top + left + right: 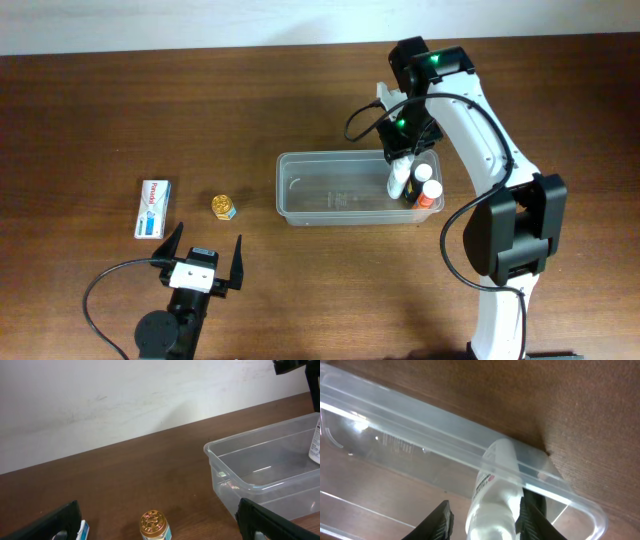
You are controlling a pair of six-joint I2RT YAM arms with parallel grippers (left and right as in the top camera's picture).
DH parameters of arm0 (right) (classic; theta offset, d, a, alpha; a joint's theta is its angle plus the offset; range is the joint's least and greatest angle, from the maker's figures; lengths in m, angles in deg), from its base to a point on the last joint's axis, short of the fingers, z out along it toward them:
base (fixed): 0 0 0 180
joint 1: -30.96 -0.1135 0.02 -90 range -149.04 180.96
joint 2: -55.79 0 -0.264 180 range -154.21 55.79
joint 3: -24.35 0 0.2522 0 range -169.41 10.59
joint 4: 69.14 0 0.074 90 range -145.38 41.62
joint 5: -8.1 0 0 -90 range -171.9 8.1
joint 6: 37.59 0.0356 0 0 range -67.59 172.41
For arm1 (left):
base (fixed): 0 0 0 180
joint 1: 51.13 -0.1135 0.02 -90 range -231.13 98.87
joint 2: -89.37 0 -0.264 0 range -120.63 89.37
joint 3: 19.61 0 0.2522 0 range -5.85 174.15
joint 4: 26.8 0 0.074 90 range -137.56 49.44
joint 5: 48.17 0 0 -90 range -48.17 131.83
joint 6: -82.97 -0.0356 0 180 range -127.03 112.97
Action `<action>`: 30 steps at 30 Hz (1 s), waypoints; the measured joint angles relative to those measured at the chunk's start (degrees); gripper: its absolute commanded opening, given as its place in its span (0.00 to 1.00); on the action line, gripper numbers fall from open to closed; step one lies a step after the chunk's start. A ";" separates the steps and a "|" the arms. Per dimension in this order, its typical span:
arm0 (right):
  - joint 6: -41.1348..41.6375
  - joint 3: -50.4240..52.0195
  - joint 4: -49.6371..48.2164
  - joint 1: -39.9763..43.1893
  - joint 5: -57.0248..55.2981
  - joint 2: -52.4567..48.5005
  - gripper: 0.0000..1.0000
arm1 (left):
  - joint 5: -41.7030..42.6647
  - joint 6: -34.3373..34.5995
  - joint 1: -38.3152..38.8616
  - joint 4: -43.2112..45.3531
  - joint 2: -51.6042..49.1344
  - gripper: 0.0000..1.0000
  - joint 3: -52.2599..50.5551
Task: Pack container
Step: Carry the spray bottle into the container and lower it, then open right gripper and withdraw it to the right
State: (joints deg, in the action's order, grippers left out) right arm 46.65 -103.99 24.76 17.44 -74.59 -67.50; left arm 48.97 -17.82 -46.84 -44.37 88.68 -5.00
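The clear plastic container sits at mid-table; it also shows in the left wrist view and the right wrist view. My right gripper hangs over its right end, jaws open around a white bottle that stands inside the tub, with a gap on the left finger's side. An orange bottle with a white cap stands in the same end. My left gripper is open and empty, raised near the front edge, with a gold-capped jar just ahead of its jaws.
The gold-capped jar stands on the table left of the container. A white and blue box lies further left; its corner shows by my left finger. A pale wall runs behind the table's far edge.
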 measured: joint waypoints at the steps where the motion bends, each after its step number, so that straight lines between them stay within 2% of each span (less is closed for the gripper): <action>1: 0.00 -0.07 -0.07 0.00 0.02 0.00 0.40 | 0.00 0.02 0.00 0.00 0.00 0.99 0.00; 3: -0.02 -0.92 0.00 0.00 0.02 0.00 0.42 | 0.00 0.02 0.00 0.00 0.00 0.99 0.00; 8: 0.70 -7.41 0.28 0.13 -0.39 0.00 0.59 | 0.00 0.02 0.00 0.00 0.00 0.99 0.00; 10: 1.79 -9.79 0.55 0.35 -1.95 0.33 0.79 | 0.00 0.02 0.00 0.00 0.00 0.99 0.00; 11: 3.06 -10.54 0.85 0.66 -3.06 0.66 0.93 | 0.00 0.00 0.00 0.00 0.00 0.99 0.00; 12: 4.11 -11.04 1.31 1.18 -4.11 1.11 0.98 | 0.00 0.00 0.00 0.00 0.00 0.99 0.00; 19: 8.85 -11.91 4.68 12.15 -7.93 3.87 0.99 | 0.00 0.00 0.00 0.00 0.00 0.99 0.00; 25: 11.43 -11.96 5.86 24.09 -5.95 3.87 0.98 | 0.00 0.02 0.00 0.00 0.00 0.99 0.00; 30: 11.89 -11.96 7.08 30.34 -4.48 3.87 0.98 | 0.00 0.00 0.00 0.00 0.00 0.99 0.00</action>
State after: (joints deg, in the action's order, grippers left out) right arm 58.54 -115.95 31.85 47.78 -79.07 -63.63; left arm 48.97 -17.82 -46.84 -44.37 88.68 -5.00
